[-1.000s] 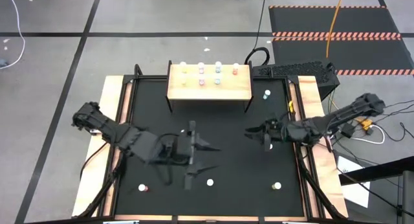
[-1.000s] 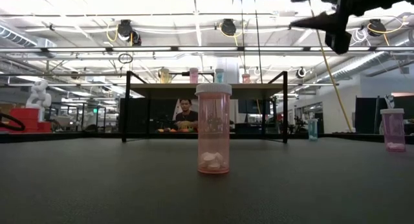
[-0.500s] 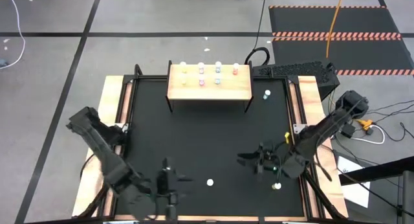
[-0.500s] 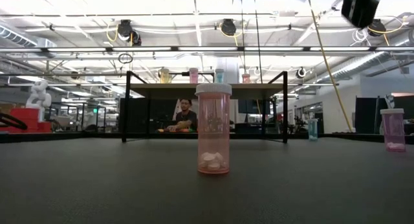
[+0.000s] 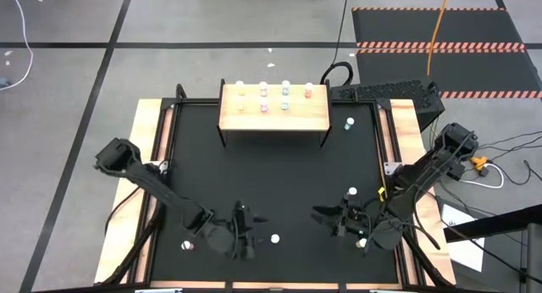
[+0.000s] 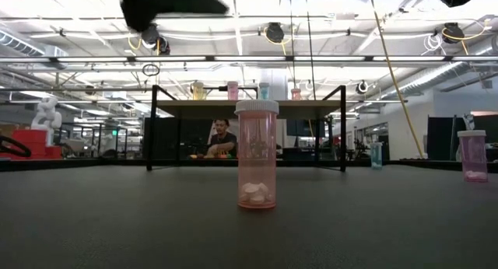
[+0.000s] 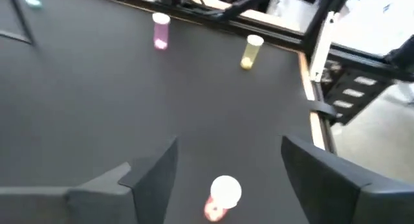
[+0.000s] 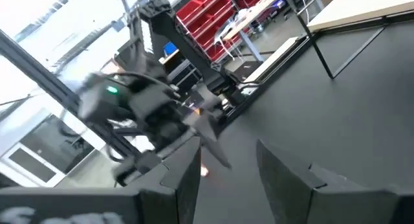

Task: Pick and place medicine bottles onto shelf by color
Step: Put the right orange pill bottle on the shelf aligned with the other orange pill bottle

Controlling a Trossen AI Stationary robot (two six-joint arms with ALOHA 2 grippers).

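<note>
The shelf (image 5: 274, 112) stands at the far edge of the black table (image 5: 271, 174). On its top are seven small medicine bottles, among them a pink bottle (image 5: 263, 107) and a blue bottle (image 5: 284, 106). One blue-green bottle (image 5: 349, 124) stands on the table just beside the shelf, toward the right arm's side.

The left gripper (image 5: 248, 229) hovers far from the shelf, near the front edge of the table. Its fingers (image 7: 149, 175) are spread apart and they hold nothing. In the left wrist view a pink bottle with white cap (image 7: 222, 198) stands between them, not touching any finger. The same bottle (image 5: 275, 239) is just beside the gripper in the high view.

The right gripper (image 5: 326, 217) is also well apart from the shelf, at the front right part of the table. Its fingers (image 8: 284, 166) stand parted and empty. A white-capped bottle (image 5: 352, 192) stands near it, and a yellow bottle (image 7: 251, 52) is close to the table's right edge.
</note>
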